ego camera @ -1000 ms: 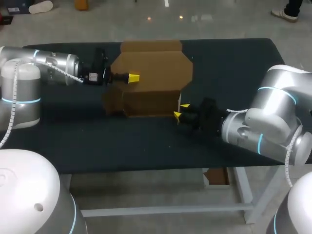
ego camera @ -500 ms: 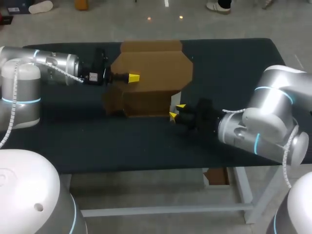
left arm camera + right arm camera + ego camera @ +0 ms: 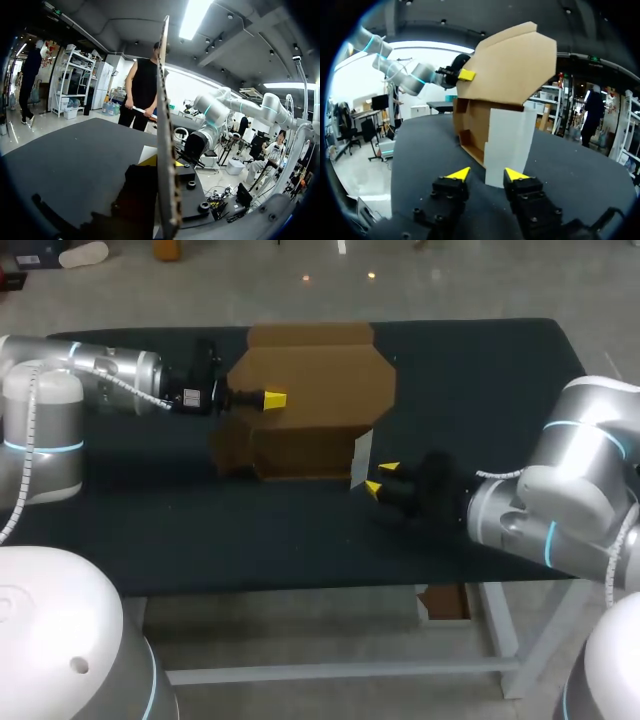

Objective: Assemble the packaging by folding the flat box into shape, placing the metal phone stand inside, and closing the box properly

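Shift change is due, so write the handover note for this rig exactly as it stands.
Left end effector: shut on the raised lid flap of the brown cardboard box, holding it up.
Right end effector: open, low over the dark table, tips just short of the white side panel at the box's open end. It grips nothing.
Done: the box body is folded up and stands on the table.
Left: the metal phone stand shows in no view, so I cannot tell whether it is inside. The side panel and lid are not yet closed.
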Controlling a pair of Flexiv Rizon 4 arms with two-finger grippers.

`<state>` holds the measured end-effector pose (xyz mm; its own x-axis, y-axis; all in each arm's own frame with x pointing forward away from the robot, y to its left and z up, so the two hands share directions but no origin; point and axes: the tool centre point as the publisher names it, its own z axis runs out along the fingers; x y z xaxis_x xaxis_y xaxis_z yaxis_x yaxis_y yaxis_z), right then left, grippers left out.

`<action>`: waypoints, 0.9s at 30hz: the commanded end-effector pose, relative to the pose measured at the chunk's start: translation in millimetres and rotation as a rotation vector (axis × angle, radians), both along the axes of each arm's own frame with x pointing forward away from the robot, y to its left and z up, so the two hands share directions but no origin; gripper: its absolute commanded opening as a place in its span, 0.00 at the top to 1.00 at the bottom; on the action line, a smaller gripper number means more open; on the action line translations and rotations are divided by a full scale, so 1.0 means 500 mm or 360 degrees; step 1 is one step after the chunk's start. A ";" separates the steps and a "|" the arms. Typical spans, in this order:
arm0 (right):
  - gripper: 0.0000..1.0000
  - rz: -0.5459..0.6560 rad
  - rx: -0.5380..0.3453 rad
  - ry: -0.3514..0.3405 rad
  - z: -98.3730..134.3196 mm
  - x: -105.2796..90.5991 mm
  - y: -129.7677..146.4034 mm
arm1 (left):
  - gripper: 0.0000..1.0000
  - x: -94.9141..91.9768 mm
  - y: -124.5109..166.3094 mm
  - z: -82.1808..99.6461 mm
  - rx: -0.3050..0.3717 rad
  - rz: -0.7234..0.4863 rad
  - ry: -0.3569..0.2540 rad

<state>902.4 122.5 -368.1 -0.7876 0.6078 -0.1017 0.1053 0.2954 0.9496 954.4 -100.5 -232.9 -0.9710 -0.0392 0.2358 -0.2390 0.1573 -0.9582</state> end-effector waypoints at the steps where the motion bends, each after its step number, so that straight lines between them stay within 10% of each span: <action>1: 0.56 0.0038 -0.0008 0.0008 0.014 -0.005 -0.031 | 1.00 0.000 0.000 -0.006 -0.0002 -0.0003 0.0000; 27: 0.51 0.0308 -0.0088 0.0053 0.007 0.082 -0.018 | 1.00 0.000 0.000 -0.006 -0.0002 -0.0003 0.0000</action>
